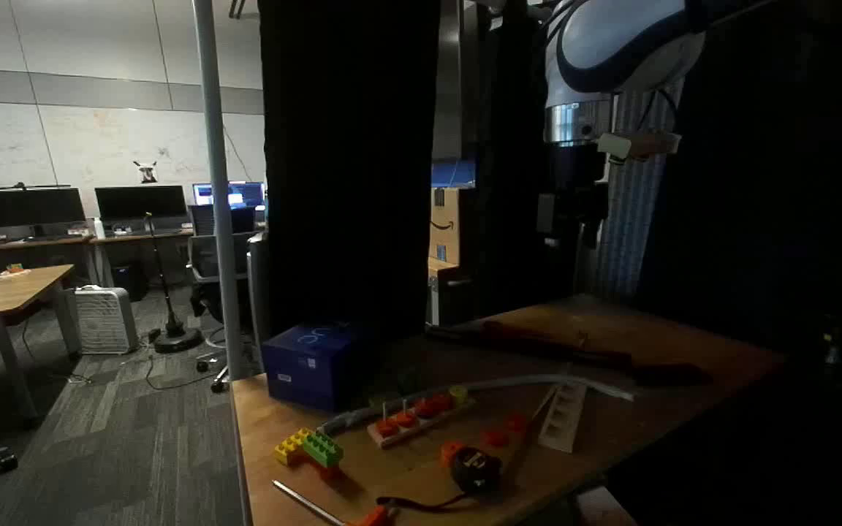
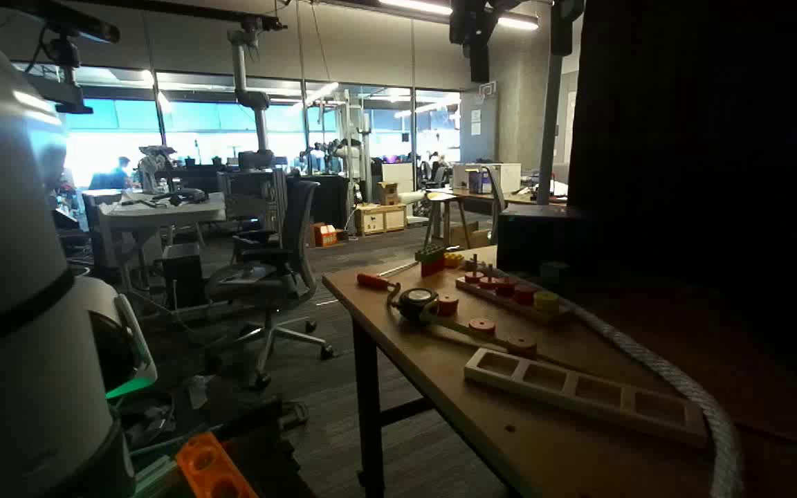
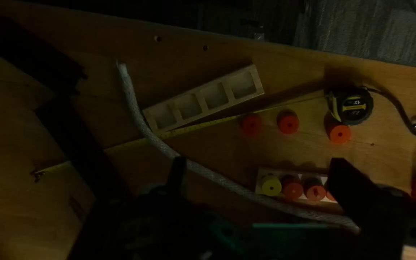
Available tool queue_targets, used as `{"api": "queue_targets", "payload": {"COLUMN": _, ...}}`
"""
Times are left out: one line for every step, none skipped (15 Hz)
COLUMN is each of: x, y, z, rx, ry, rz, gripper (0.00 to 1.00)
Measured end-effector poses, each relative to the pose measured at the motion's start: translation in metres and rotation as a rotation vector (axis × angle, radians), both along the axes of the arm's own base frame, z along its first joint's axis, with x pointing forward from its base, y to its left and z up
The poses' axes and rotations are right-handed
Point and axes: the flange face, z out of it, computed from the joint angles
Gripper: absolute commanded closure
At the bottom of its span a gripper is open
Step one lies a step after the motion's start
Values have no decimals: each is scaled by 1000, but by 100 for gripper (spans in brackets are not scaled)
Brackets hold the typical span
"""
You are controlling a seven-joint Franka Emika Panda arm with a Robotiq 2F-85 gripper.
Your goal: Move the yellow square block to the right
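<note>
Two dark fingers (image 3: pixel 345 182) of mine stand spread well apart in the wrist view, one of them covering an end of the peg board (image 3: pixel 280 173). On that board a round yellow disc (image 3: pixel 271 185) sits in line with orange discs (image 3: pixel 293 189), and a braided rope (image 3: pixel 213 177) runs close along its side. Across from the rope, on the board's other side, lie three loose discs (image 3: pixel 288 123), then, farther from the board, the tape measure (image 3: pixel 354 107); off the yellow-disc end is the wooden tray (image 3: pixel 201 99) with four compartments. In an exterior view my fingers (image 1: pixel 548 219) hang higher than the peg board, dark against dark cloth (image 1: pixel 512 183), their gap hard to make out. The yellow block (image 1: pixel 291 446) shows on the surface (image 1: pixel 377 476) near the board's end away from the yellow disc. A green brick (image 1: pixel 324 448) over a red one (image 1: pixel 330 472) overlaps it in my sight; whether they are joined, I cannot tell. A blue box (image 1: pixel 304 369) stands on the rope's side of the board. In an exterior view the yellow block (image 2: pixel 453 260) is just past that same end, partly hidden by the stacked bricks (image 2: pixel 430 257), the screwdriver (image 2: pixel 374 281) on the tape-measure side.
</note>
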Motion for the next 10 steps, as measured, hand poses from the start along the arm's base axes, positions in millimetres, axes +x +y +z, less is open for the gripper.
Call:
{"api": "queue_targets", "payload": {"x": 0, "y": 0, "z": 2, "rx": -1, "ry": -4, "rz": 0, "gripper": 0}}
{"api": "queue_targets", "payload": {"x": 1, "y": 0, "z": 4, "rx": -1, "ry": -9, "rz": 0, "gripper": 0}}
{"api": "queue_targets", "payload": {"x": 1, "y": 0, "z": 6, "rx": -2, "ry": -13, "rz": 0, "gripper": 0}}
{"api": "queue_targets", "payload": {"x": 1, "y": 0, "z": 7, "rx": -2, "ry": -15, "rz": 0, "gripper": 0}}
{"api": "queue_targets", "payload": {"x": 1, "y": 0, "z": 7, "rx": -2, "ry": -15, "rz": 0, "gripper": 0}}
{"api": "queue_targets", "payload": {"x": 1, "y": 0, "z": 7, "rx": -2, "ry": -15, "rz": 0, "gripper": 0}}
{"api": "queue_targets", "payload": {"x": 1, "y": 0, "z": 7, "rx": -2, "ry": -14, "rz": 0, "gripper": 0}}
{"api": "queue_targets", "payload": {"x": 1, "y": 0, "z": 7, "rx": -2, "ry": -15, "rz": 0, "gripper": 0}}
{"api": "queue_targets", "payload": {"x": 1, "y": 0, "z": 6, "rx": -2, "ry": -12, "rz": 0, "gripper": 0}}
{"api": "queue_targets", "payload": {"x": 1, "y": 0, "z": 4, "rx": -1, "ry": -8, "rz": 0, "gripper": 0}}
